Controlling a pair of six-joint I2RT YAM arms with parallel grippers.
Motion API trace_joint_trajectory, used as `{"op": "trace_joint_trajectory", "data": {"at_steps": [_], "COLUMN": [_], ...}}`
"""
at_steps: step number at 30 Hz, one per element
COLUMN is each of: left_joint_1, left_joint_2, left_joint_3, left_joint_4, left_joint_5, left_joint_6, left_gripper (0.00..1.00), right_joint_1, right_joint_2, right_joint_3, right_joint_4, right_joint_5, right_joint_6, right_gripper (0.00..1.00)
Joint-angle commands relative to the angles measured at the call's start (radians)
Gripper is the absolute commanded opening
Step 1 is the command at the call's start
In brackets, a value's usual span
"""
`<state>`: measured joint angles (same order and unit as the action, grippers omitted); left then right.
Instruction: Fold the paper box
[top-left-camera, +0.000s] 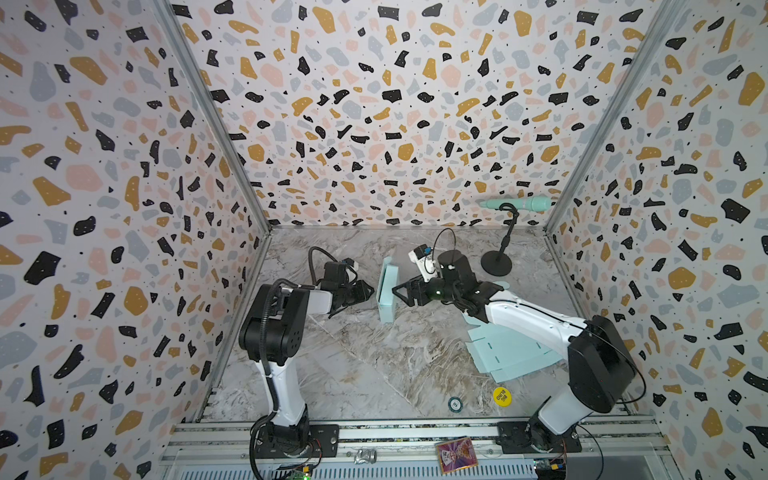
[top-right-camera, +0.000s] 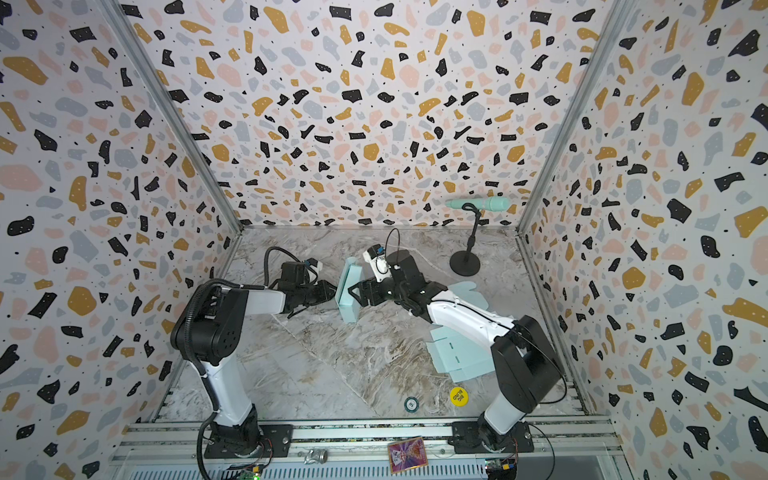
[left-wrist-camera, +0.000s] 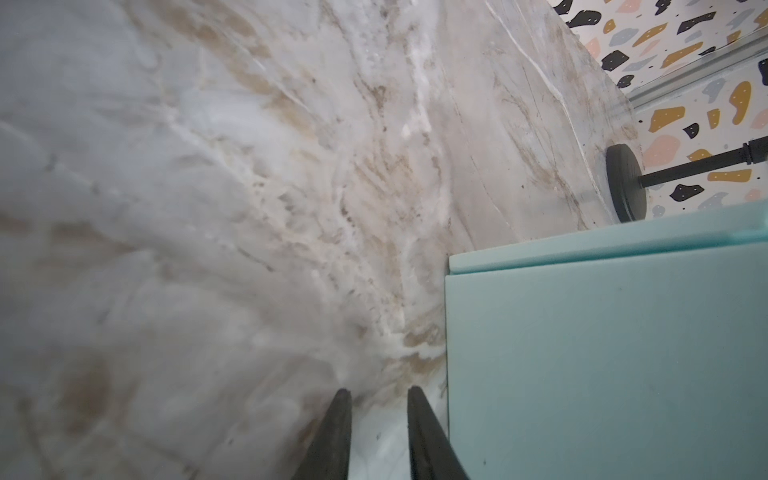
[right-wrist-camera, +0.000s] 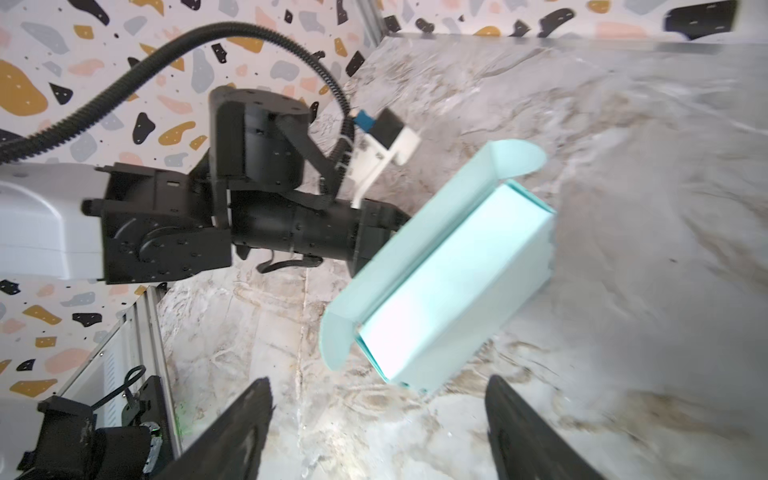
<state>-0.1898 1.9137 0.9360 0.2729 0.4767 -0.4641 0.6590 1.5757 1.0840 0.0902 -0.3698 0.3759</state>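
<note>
Paper box (top-left-camera: 387, 291), mint card, partly made up, standing on a long narrow side on the marble table (top-left-camera: 365, 374), about mid-table, between the two grippers. Open side, as it seems, turned toward the left gripper; lid panel (right-wrist-camera: 436, 216) with rounded end tabs (right-wrist-camera: 515, 160) standing free along one long edge. Right pincer spread wide and empty, box just ahead of the tips, not touching. On the far side, the left gripper (left-wrist-camera: 376, 392) just beside the lid panel, prongs drawn near together with a slim gap, pinching nothing; contact with the panel not clear. Looks very light and thin, stiff only along the creases; probably slides or tips at a slight push on the smooth top. Likely dents under a hard squeeze on a bare panel. Best taken at a folded edge, or on the lid panel near its crease, with the opposite wall braced. Flat mint blanks (top-left-camera: 511, 353) lying well apart, under the right arm.
</note>
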Motion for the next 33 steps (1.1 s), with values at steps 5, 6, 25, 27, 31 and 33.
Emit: {"op": "trace_joint_trajectory", "data": {"at_steps": [5, 6, 25, 27, 31, 33], "left_joint_1": [-0.008, -0.011, -0.083, -0.089, -0.092, -0.092], "left_joint_2": [-0.051, -0.041, 0.061, 0.062, 0.067, 0.074], "left_joint_3": [0.005, 0.020, 0.154, 0.155, 0.156, 0.160], "left_joint_4": [-0.006, -0.011, 0.009, 0.006, 0.008, 0.006], "left_joint_5": [0.024, 0.031, 0.137, 0.142, 0.164, 0.166], "left_joint_6": [0.002, 0.007, 0.087, 0.096, 0.109, 0.110], "left_gripper": [0.26, 0.25, 0.25, 0.25, 0.24, 0.24], "right_joint_1": [-0.051, -0.047, 0.102, 0.117, 0.147, 0.155], "right_joint_2": [0.084, 0.106, 0.290, 0.283, 0.265, 0.263], "right_joint_3": [-0.067, -0.059, 0.024, 0.016, -0.001, -0.004], "right_joint_4": [0.069, 0.081, 0.159, 0.162, 0.165, 0.164], "right_joint_5": [0.014, 0.012, 0.076, 0.082, 0.090, 0.092], "right_joint_6": [-0.002, -0.001, -0.001, -0.001, -0.002, -0.003], "right_gripper": [0.57, 0.56, 0.49, 0.49, 0.49, 0.49]}}
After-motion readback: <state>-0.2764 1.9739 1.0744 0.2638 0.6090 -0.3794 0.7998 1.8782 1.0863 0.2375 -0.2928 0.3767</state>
